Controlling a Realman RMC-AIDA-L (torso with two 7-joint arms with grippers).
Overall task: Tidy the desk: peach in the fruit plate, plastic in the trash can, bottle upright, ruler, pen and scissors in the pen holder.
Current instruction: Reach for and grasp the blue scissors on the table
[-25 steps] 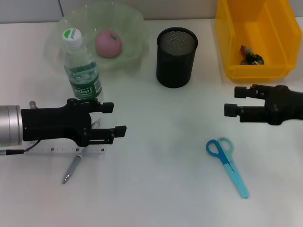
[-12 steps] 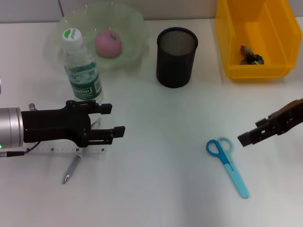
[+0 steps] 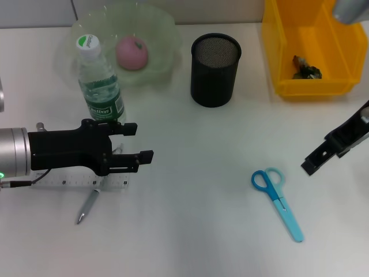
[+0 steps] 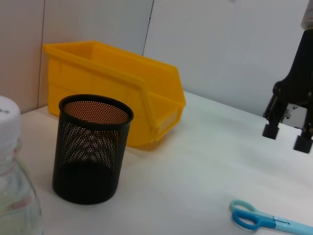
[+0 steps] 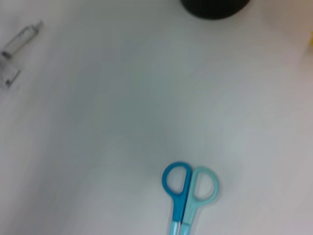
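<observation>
The pink peach (image 3: pixel 132 52) lies in the pale green fruit plate (image 3: pixel 155 26). A green-labelled bottle (image 3: pixel 99 81) stands upright beside the plate. The black mesh pen holder (image 3: pixel 214 69) holds nothing I can see. Crumpled plastic (image 3: pixel 304 68) lies in the yellow bin (image 3: pixel 334 86) that serves as trash can. My left gripper (image 3: pixel 137 142) hovers open over the clear ruler (image 3: pixel 69 183) and the grey pen (image 3: pixel 89 206). Blue scissors (image 3: pixel 277 202) lie shut at the front right. My right gripper (image 4: pixel 286 137) hangs open above and just right of the scissors (image 5: pixel 186 191).
The pen holder (image 4: pixel 93 147) stands between the plate and the yellow bin (image 4: pixel 122 98). The bottle (image 4: pixel 14 186) is close by my left gripper. The white desk runs on to the front and the middle.
My right arm has swung from lying level to pointing down, drifting right and nearer the scissors. The left gripper has stayed over the ruler and pen.
</observation>
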